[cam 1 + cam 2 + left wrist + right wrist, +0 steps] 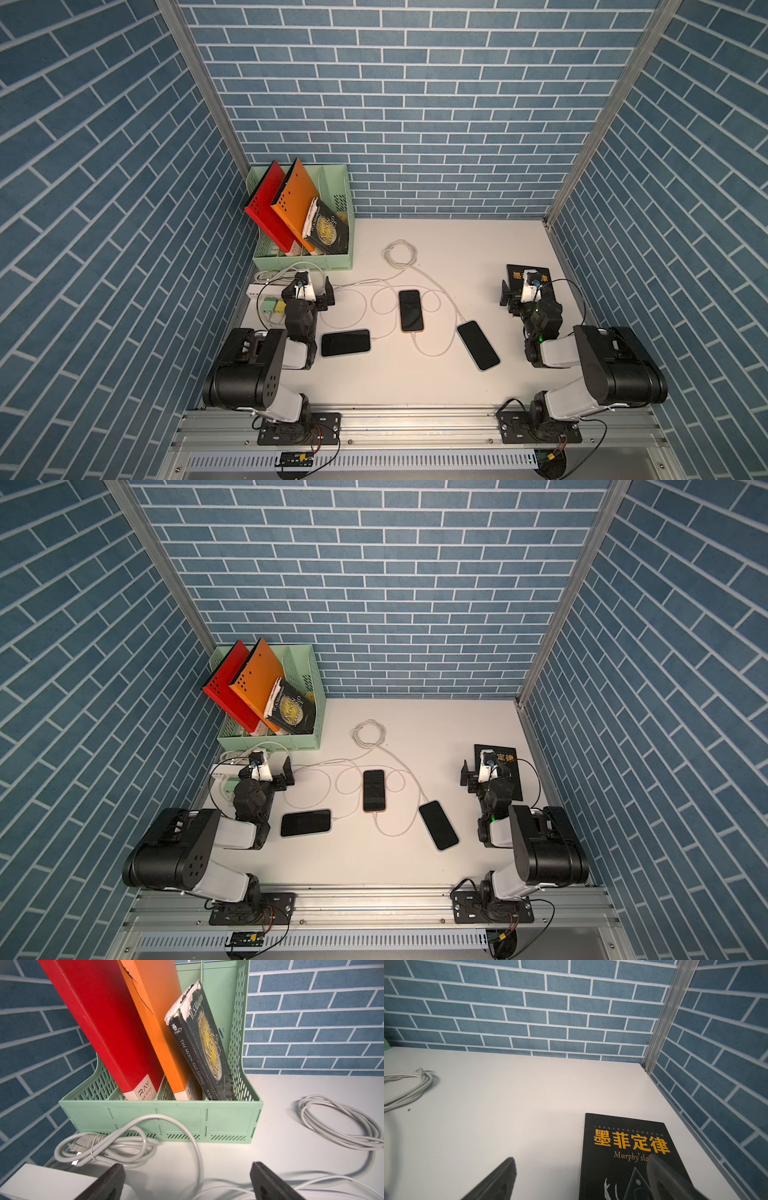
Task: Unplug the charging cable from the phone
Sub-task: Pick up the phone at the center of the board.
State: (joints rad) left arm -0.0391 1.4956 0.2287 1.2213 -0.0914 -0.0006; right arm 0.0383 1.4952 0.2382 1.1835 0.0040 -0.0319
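**Blue-brick booth, white bench (436,386): left hand (327,294) and right hand (506,296) both spread wide, empty, nothing unplugged**

Three phones lie flat mid-bench, and each looks plugged into a white cable (432,356).
- Left phone (345,343): plug (375,340) at the end facing centre.
- Middle phone (410,310): orange case, plugged at its near end.
- Right phone (478,345): plugged at its far end.

Cannot tell which phone is meant.

The step, as I read it, is to reach for a plug. The left phone is nearest the left hand and the right phone is nearest the right hand.

To do it well:
- Pin the phone body with one hand so it can't slide.
- Pinch the stiff plug shell with the other, not the cord.
- Pull straight out along the phone's long axis, no twisting.
- The cords loop over each other, so trace the right one first.

Left hand: jaws fully apart, holding nothing. It hangs over loose cords beside the power strip (41,1182).

Right hand: jaws fully apart, holding nothing. It sits above the edge of a black book (623,1147), well apart from any phone. It does not touch the book.
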